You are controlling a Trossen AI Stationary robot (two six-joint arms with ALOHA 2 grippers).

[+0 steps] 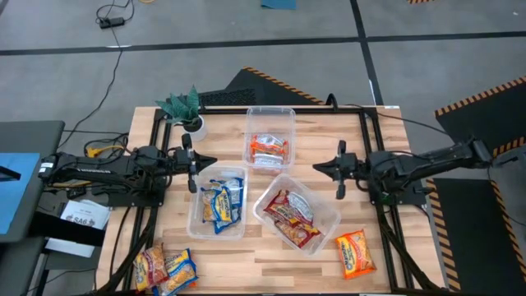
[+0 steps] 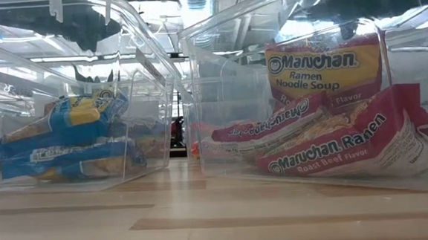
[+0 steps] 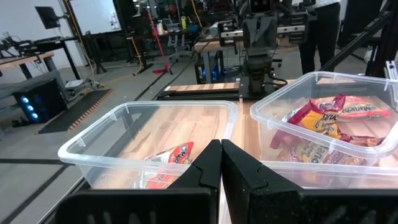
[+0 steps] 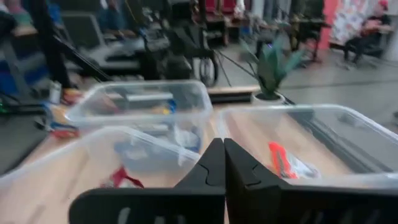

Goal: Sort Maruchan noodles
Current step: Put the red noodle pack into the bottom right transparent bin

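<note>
Red-maroon shiny Maruchan packets press against the clear plastic bin wall in the low view, blue-white packets in the neighbouring bin; both arms visible here, blurred. High view: one orange-yellow packet lies loose by the worktop's front right corner, mixed loose packets at the front left corner. Right gripper and left gripper hover mid-worktop, jaws together, empty. Best to reopen wide before descending on the orange one. Wrist views: bin contents blurred, labels partly hidden.

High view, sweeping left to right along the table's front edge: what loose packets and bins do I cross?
Loose packet pile → bin of blue packets → bin of red packets → lone orange packet.
</note>
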